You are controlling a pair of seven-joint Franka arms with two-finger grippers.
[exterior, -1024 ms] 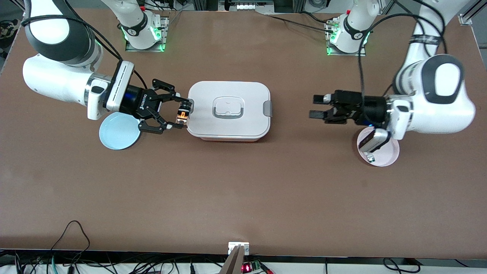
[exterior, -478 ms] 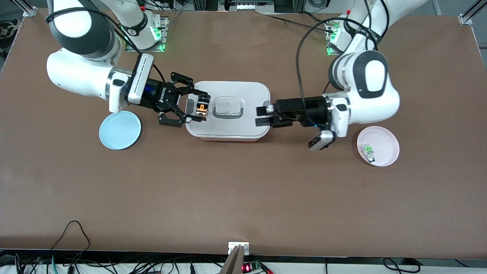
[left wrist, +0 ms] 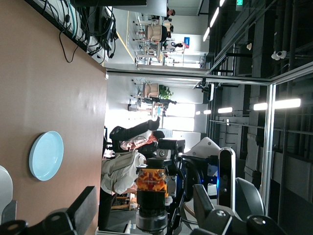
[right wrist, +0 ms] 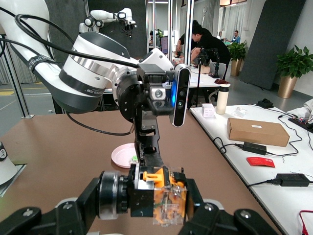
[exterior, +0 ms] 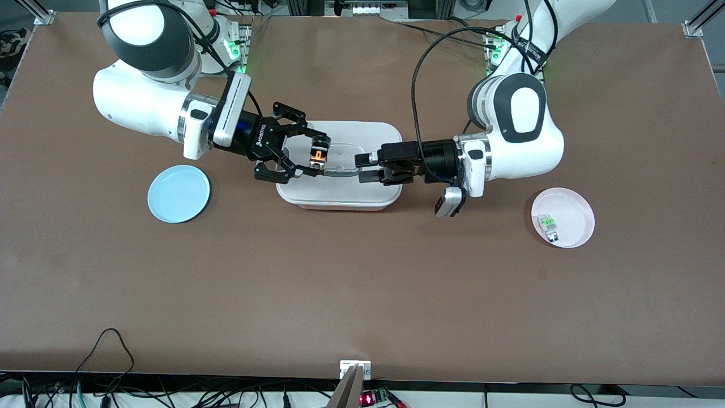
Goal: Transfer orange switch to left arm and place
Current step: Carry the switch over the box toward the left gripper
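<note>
The orange switch (exterior: 317, 154) hangs over the lid of the white box (exterior: 375, 134), with my right gripper (exterior: 317, 160) shut on it. The right wrist view shows the switch (right wrist: 161, 196) crosswise between the jaws, its black body and metal ring at one side and its orange and clear end at the other. My left gripper (exterior: 362, 168) is open over the box's other half and points at the switch, a short gap away. The left wrist view shows the switch (left wrist: 154, 188) ahead between my own dark fingers (left wrist: 83, 208).
A light blue plate (exterior: 178, 194) lies toward the right arm's end of the table. A pink plate (exterior: 578, 212) holding a small clear-and-green switch (exterior: 548, 225) lies toward the left arm's end. Cables run along the table edge nearest the front camera.
Both arms have come in over the box. The right gripper carried the switch from the box's edge to over the lid. The left gripper moved from above the pink plate toward it.
</note>
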